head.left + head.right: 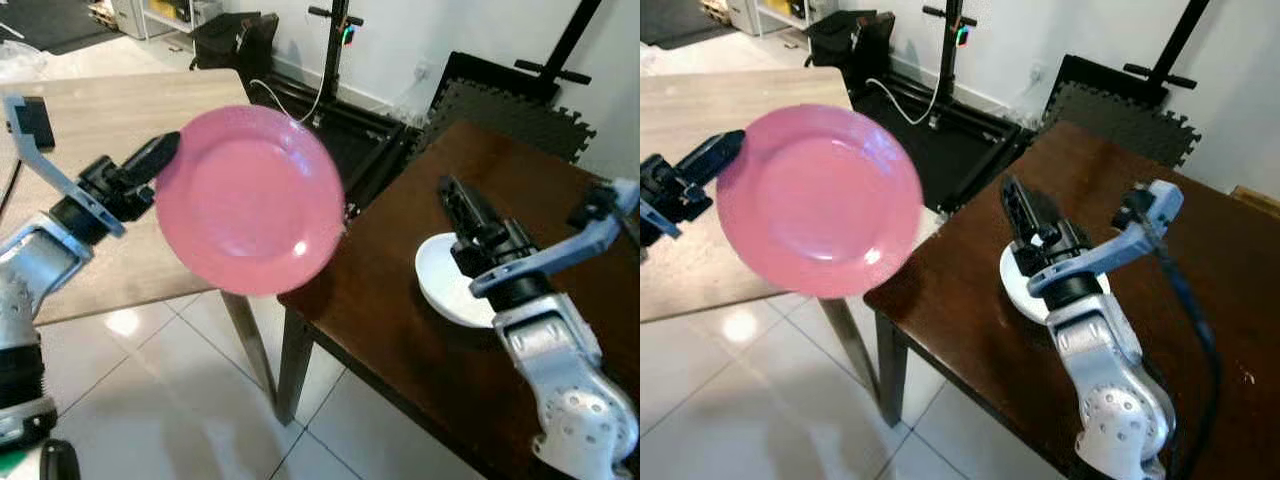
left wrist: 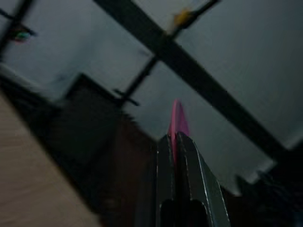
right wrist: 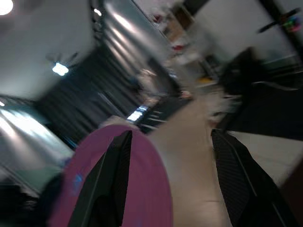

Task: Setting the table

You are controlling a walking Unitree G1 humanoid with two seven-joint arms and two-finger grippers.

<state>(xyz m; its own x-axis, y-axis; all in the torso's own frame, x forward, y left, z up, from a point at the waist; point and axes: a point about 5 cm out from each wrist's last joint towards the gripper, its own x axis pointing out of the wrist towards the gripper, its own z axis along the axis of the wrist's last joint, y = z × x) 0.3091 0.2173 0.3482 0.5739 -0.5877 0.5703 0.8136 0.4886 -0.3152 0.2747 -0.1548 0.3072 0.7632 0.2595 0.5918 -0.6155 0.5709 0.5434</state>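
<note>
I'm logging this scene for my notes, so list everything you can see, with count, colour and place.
Plate: one, pink, held in the air between the two tables.
Dish: one, white, on the dark table under the right gripper.
Dark table: one, dark brown, on the right.
Light table: one, pale wood, on the left.
Foam mat: one, black, against the wall.
Black stand: one, behind the tables.
Left gripper: shut on the plate's rim.
Right gripper: open, above the dish.
</note>
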